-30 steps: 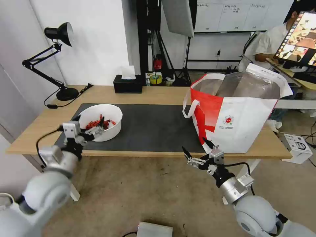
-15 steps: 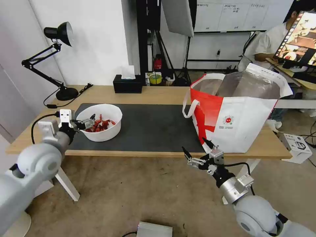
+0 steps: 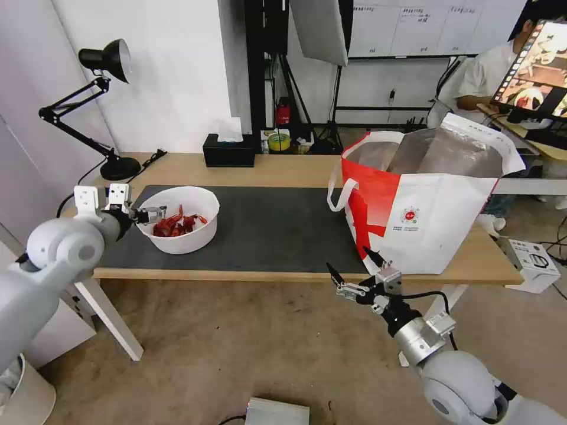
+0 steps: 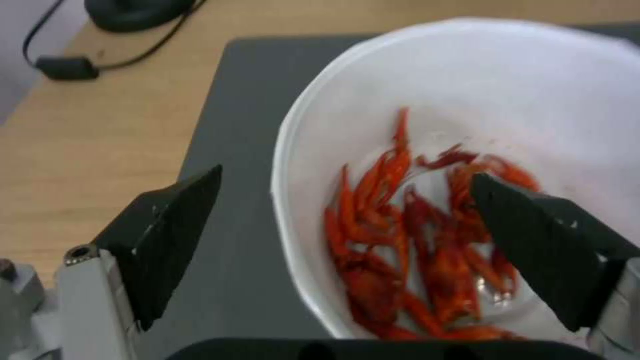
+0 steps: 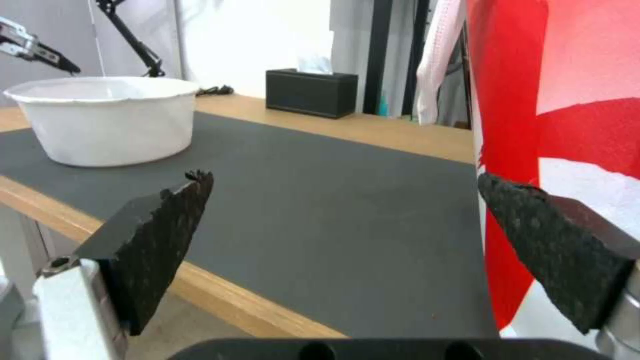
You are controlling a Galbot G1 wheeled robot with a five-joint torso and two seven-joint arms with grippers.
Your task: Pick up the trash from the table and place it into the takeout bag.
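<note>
Straddling the white round bowl of red shells (image 3: 179, 219) at its 9 o'clock rim, our open left pincer (image 4: 347, 210) must next close.

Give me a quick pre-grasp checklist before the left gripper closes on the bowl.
1. Left gripper open: ok.
2. Fingers straddle the rim of the white bowl, one inside, one outside: ok.
3. Depth of the fingers below the rim: cannot tell.
4. Bowl upright on the mat, red shells inside: ok.
5. Takeout bag standing with its mouth open: ok.
6. Right gripper open, parked above the table edge near the bag: ok.
</note>
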